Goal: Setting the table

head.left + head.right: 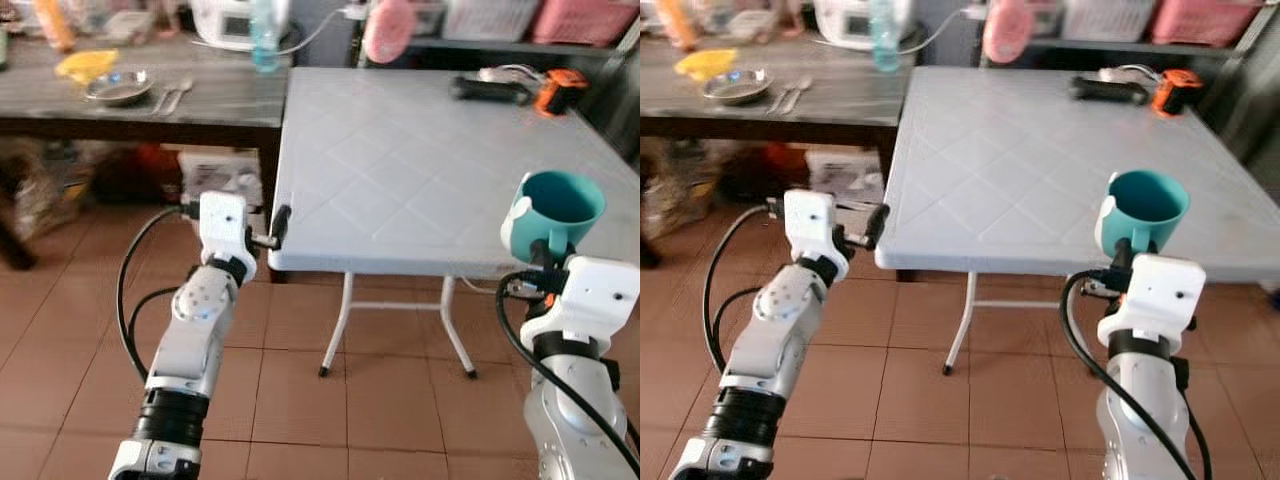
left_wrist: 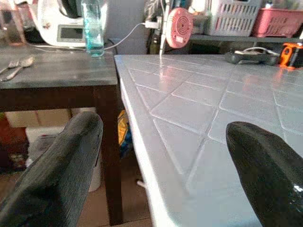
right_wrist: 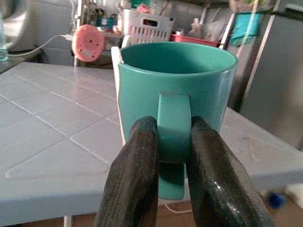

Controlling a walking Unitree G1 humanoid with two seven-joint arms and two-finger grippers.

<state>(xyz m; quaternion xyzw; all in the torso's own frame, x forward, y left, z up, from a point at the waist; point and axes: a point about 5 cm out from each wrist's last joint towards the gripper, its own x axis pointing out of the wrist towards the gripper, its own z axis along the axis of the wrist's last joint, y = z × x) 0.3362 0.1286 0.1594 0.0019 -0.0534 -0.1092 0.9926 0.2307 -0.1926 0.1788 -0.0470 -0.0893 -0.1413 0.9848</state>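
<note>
Right gripper (image 3: 173, 156) clamped on the handle of a teal mug (image 1: 558, 206), 2 black fingers (image 3: 137, 165) pressed against either side of it. Mug upright, mouth up, raised at the near right edge of the white folding table (image 1: 400, 170), not resting on the top. Inside of the mug looks bare.

Left gripper (image 2: 161, 175) spread wide with nothing between its fingers, held at the table's near left corner, 1 finger over the tabletop and 1 off beside the edge.

Far on the white table: a black tool (image 1: 490, 90) next to an orange one (image 1: 558, 90), well apart from the mug. A round pink object (image 1: 388, 30) past the table's far edge.

To the left, touching the white table: a dark wooden table (image 1: 200, 105) with a metal bowl (image 1: 118, 88), cutlery (image 1: 170, 95) just beside it, a yellow object (image 1: 85, 65), a clear bottle (image 1: 265, 35) and a white appliance (image 1: 225, 20). Brown tiled floor (image 1: 300, 400) underneath.
</note>
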